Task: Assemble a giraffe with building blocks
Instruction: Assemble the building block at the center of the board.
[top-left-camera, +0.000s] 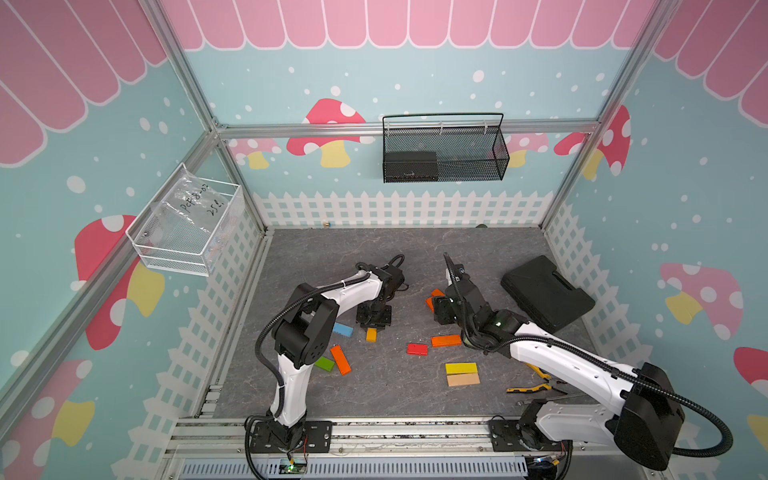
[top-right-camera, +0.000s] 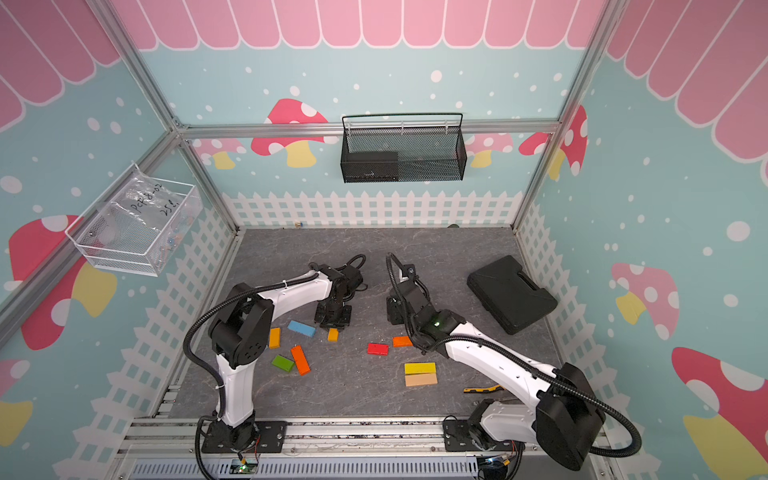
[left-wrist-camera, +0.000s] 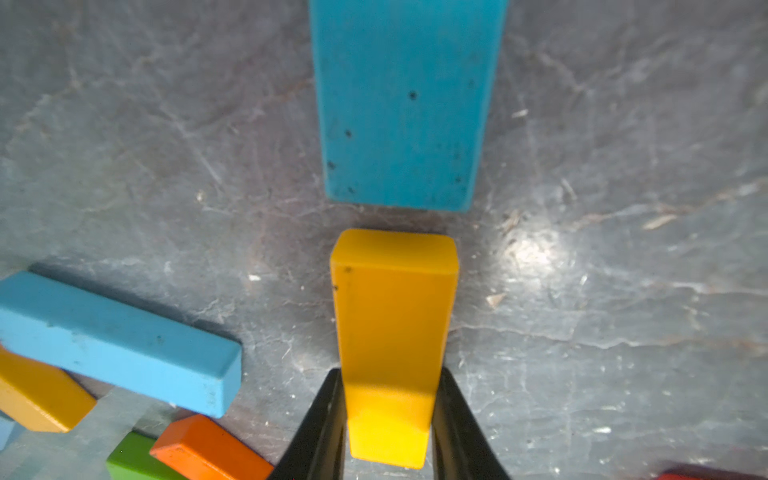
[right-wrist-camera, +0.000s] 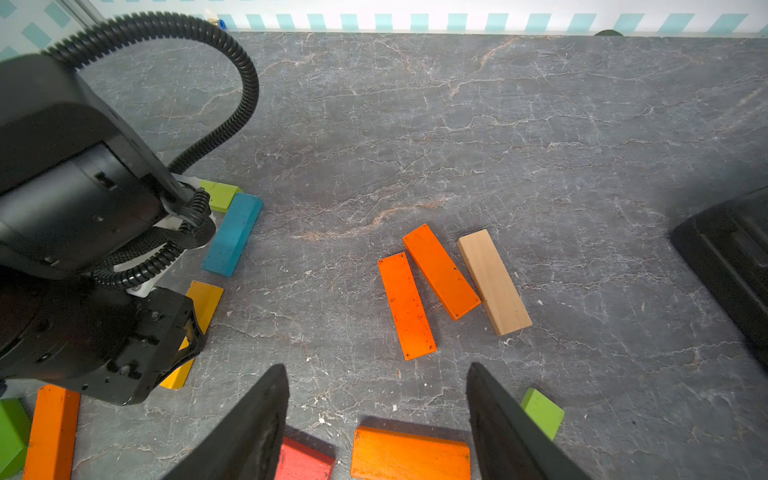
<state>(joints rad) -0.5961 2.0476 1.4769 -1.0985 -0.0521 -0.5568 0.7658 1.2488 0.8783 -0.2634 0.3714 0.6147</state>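
Quick status: left claw clamped across the long sides of the yellow block, black fingers snug on both flanks, block looking flat on the grey bench rather than lifted. Main thing for the next move: blue block dead ahead of the claw, just past the yellow one's far end, lined up on the same long axis, short end facing short end. Only a sliver of shadow between the two, so just beside, can't swear to touching. Checked against the right wrist view too: both long axes running roughly front to back, from the robot's side toward the fence at the back, with a green block just beside the far end of the blue. In both top views only a stub of the yellow block poking out from under the claw, blue one buried under the left arm. Left arm clearly the nearer one, piece in its grip. Right claw well off to the right, fingers wide apart, gripping nothing, hanging over a red block and an orange block. Guessing next up: a short push straight along that axis to butt yellow against blue, no twisting, then letting go. Worth watching for the blue one skidding or swinging off line if shoved off-centre.
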